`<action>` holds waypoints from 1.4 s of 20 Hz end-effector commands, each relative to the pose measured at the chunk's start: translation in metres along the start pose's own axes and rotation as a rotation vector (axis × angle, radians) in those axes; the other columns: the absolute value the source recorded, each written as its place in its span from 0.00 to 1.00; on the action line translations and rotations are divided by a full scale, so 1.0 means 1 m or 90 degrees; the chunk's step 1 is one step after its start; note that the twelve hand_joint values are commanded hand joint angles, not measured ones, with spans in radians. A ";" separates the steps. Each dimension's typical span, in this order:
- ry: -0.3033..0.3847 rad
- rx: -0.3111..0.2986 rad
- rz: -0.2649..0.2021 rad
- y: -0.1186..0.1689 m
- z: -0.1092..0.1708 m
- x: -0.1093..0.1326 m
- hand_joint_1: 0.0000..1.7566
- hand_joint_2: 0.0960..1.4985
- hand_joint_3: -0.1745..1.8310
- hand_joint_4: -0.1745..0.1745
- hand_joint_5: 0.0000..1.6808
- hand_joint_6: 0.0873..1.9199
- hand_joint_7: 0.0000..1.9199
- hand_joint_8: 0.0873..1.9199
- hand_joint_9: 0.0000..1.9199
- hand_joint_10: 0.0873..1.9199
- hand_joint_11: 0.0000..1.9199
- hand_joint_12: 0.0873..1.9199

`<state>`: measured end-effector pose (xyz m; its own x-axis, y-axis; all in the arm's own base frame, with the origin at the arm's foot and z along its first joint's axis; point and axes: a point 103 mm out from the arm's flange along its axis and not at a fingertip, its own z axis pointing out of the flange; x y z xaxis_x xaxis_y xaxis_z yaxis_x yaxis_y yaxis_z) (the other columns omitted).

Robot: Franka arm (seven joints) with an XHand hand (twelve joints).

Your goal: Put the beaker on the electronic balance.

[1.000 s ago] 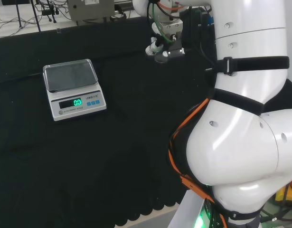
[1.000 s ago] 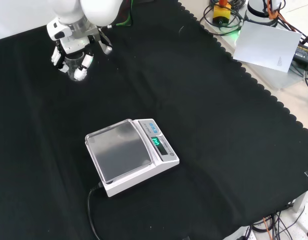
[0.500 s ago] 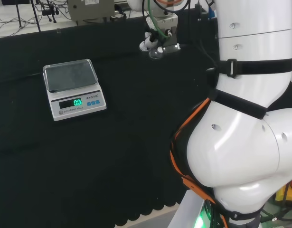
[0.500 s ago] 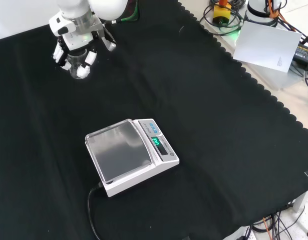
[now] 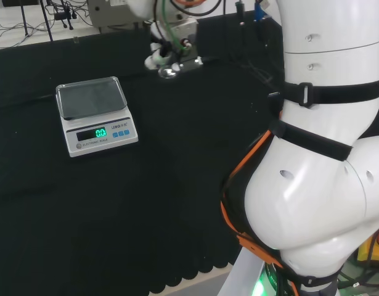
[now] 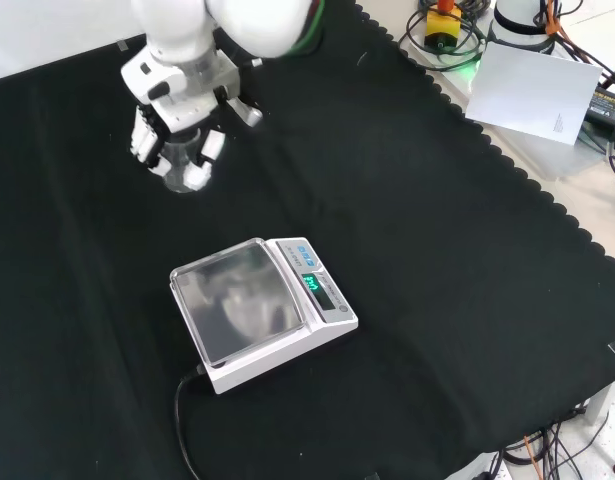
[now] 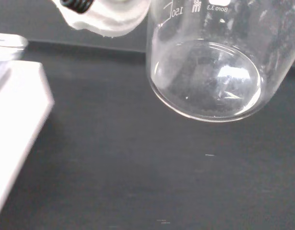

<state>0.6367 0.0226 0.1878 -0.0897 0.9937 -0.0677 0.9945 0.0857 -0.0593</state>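
One clear glass beaker (image 6: 179, 165) hangs above the cloth, fingers of the hand (image 6: 177, 120) curled round it, short of the electronic balance (image 6: 257, 310): keep it upright, centre over the pan.

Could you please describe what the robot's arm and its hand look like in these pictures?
The arm is built of big, rounded, glossy white links, with black straps round them and an orange cable along the lower link. Green and orange cables run near the wrist. The hand is white, with dark parts between its fingers.
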 end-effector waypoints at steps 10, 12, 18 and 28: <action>-0.004 -0.004 -0.170 -0.009 -0.005 0.191 0.71 0.78 0.11 0.00 0.47 0.67 0.41 0.68 0.54 0.63 0.59 0.45; 0.013 -0.008 -0.188 -0.006 0.001 0.196 0.70 0.78 0.11 0.00 0.47 0.67 0.42 0.68 0.55 0.64 0.59 0.46; -0.063 0.036 -0.120 0.024 0.027 0.200 0.69 0.78 0.11 0.00 0.47 0.67 0.42 0.68 0.55 0.64 0.59 0.46; -0.033 0.043 -0.129 0.051 0.053 0.184 0.69 0.78 0.11 0.00 0.47 0.66 0.42 0.67 0.55 0.63 0.59 0.46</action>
<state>0.6589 0.2183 0.1432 -0.2848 0.9521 -0.1110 0.9561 0.2738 -0.1045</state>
